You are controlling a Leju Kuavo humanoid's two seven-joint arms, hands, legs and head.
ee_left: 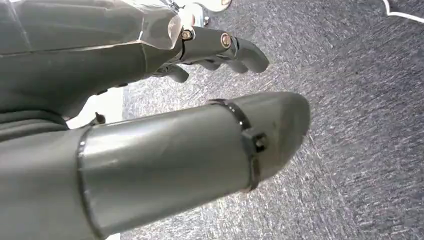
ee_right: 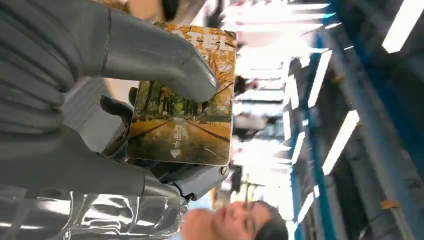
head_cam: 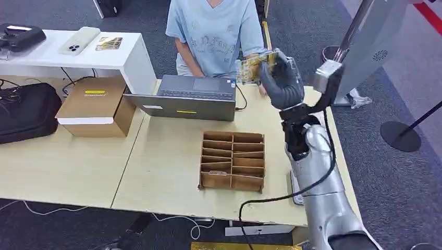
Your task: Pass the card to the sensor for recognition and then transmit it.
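My right hand (head_cam: 281,80) is raised above the far right part of the table and holds a card (head_cam: 254,66) printed with an autumn tree avenue. In the right wrist view the card (ee_right: 187,112) is pinched between the thick thumb (ee_right: 165,60) and the fingers behind it. A person in a light blue shirt (head_cam: 216,31) sits across the table, one hand close to the card. A white pillar device (head_cam: 367,44) with a round grille stands to the right of my hand. My left hand (ee_left: 200,95) hangs over grey carpet, fingers apart and holding nothing.
A cardboard divider box (head_cam: 232,160) lies mid-table. A grey laptop (head_cam: 193,96) sits in front of the person. A brown carton (head_cam: 96,107) and a black bag (head_cam: 26,112) lie at the left. A white side table (head_cam: 73,52) carries a phone, cards and a black device.
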